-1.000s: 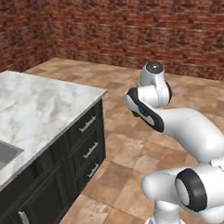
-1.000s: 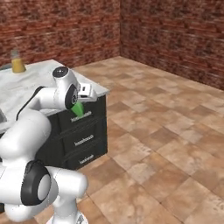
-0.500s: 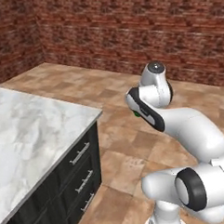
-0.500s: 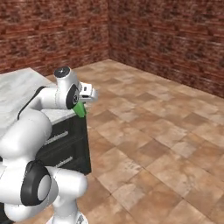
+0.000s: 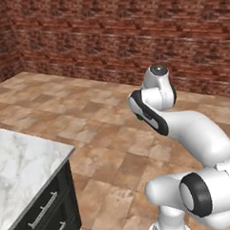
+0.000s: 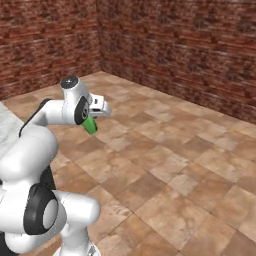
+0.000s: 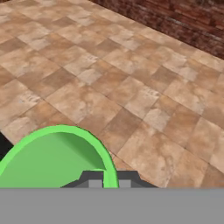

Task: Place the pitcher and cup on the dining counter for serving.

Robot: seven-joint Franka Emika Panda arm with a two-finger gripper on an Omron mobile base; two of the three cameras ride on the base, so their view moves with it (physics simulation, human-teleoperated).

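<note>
The gripper [image 6: 93, 121] is clamped tight on the rim of the cup [image 6: 90, 124], a small bright green tumbler that hangs tilted below the hand, held up in the air over the tiled floor [image 6: 175, 170]. In the hand view the cup's [image 7: 57, 157] open mouth curves up at the lower left, one wall pinched between the dark fingertips [image 7: 92, 178].

Compared with a moment ago, the whole scene has swung: the marble counter [image 5: 19, 174] with its dark drawers [image 5: 46, 216] now sits only at the lower left of the left base view, and the brick wall [image 5: 108, 36] and floor take up more. The cup's hold looks unchanged.

No writing or labels can be read.
</note>
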